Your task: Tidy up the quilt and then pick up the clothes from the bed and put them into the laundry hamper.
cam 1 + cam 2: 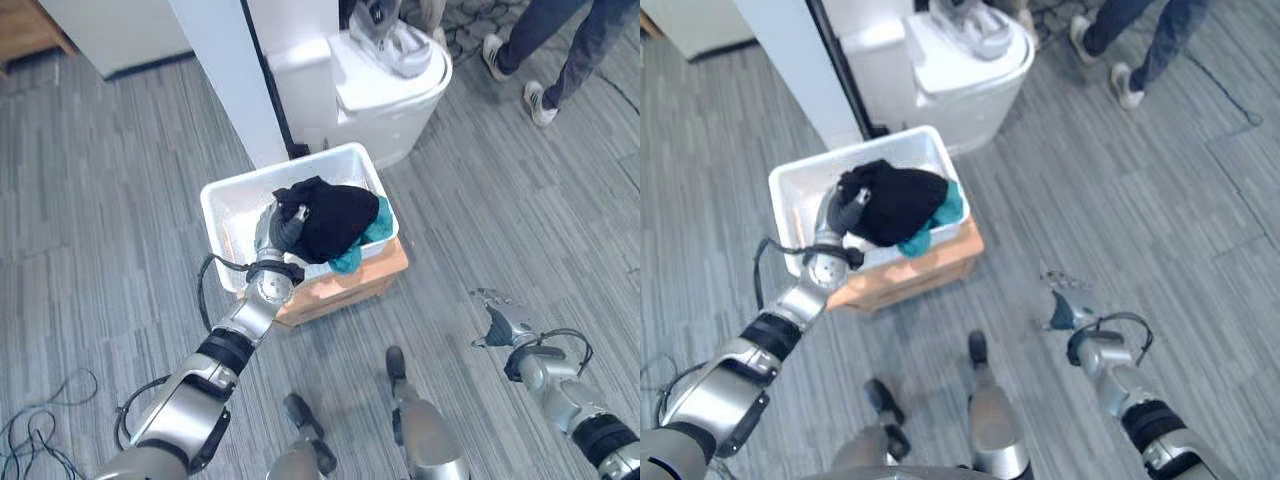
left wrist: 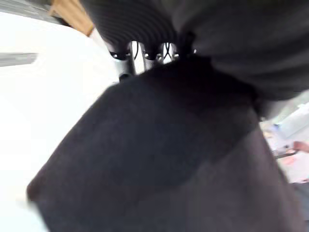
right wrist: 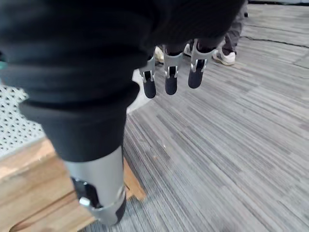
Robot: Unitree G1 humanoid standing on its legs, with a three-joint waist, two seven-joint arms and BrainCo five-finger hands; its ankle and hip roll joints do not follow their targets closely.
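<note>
A white laundry hamper (image 1: 228, 192) stands on a low wooden nightstand (image 1: 352, 283) on the floor. A black garment (image 1: 335, 218) bulges over the hamper's right half, on top of a teal garment (image 1: 374, 232). My left hand (image 1: 279, 229) reaches over the hamper's near rim with its fingers (image 2: 145, 52) curled into the black garment (image 2: 159, 159). My right hand (image 1: 500, 327) hangs open above the bare floor at the lower right, holding nothing; its fingers (image 3: 166, 77) and thumb (image 3: 101, 193) are relaxed.
Just behind the hamper are a white pillar (image 1: 225, 70) and a rounded white unit (image 1: 390, 85). A person's legs and shoes (image 1: 555, 65) are at the far right. Wooden furniture (image 1: 25, 25) sits in the far left corner.
</note>
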